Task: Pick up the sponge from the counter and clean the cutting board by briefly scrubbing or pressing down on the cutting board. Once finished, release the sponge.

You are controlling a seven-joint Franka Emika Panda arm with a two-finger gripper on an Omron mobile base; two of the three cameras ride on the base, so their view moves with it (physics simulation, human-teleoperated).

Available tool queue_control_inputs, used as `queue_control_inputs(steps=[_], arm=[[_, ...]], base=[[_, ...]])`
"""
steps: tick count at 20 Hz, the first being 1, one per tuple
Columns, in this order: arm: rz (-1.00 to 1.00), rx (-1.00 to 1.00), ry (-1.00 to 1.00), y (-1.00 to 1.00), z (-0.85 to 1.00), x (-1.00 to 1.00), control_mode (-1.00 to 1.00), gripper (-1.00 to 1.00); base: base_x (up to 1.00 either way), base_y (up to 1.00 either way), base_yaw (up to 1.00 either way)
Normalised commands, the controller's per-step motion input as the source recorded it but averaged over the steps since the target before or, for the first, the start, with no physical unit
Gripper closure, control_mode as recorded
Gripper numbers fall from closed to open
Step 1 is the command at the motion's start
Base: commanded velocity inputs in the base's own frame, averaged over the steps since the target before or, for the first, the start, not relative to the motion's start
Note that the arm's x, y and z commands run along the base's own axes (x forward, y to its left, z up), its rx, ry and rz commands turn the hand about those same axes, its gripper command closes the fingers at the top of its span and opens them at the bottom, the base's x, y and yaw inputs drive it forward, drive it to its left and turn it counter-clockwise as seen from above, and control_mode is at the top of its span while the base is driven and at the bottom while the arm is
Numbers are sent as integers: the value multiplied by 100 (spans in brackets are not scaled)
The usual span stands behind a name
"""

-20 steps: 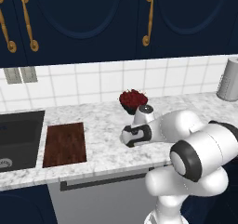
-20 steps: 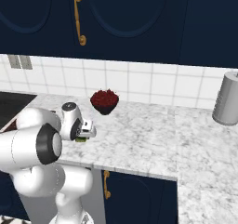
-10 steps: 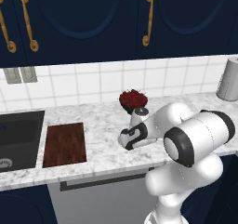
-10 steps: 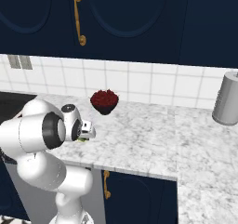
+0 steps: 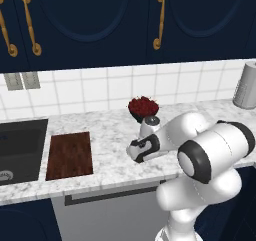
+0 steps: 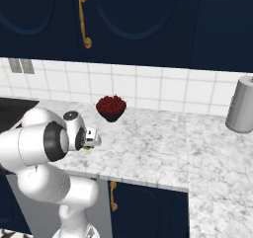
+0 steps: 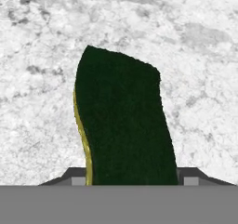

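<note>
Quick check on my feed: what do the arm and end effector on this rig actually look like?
The arm is built of glossy white rounded shells with dark grey to black round joint caps and bands. No loose cables or markings show. The end effector is a compact white block with a black section, ending in two small dark fingertips.
</note>
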Motion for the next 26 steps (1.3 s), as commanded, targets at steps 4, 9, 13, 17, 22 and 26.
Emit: queue_control_inputs(steps=[4, 9, 13, 17, 22, 26], arm=[[0, -9, -15, 17, 13, -14, -100, 100], [8, -27, -7, 82, 38, 0, -100, 100], [21, -3, 5, 100, 84, 12, -100, 100], [38, 21, 29, 83, 90, 50, -100, 100], [22, -6, 14, 82, 9, 46, -100, 100], [0, -37, -5, 86, -64, 50, -100, 100]], base=[[0, 0, 0], [0, 0, 0], [0, 0, 0], [0, 0, 0], [0, 0, 0], [0, 0, 0]])
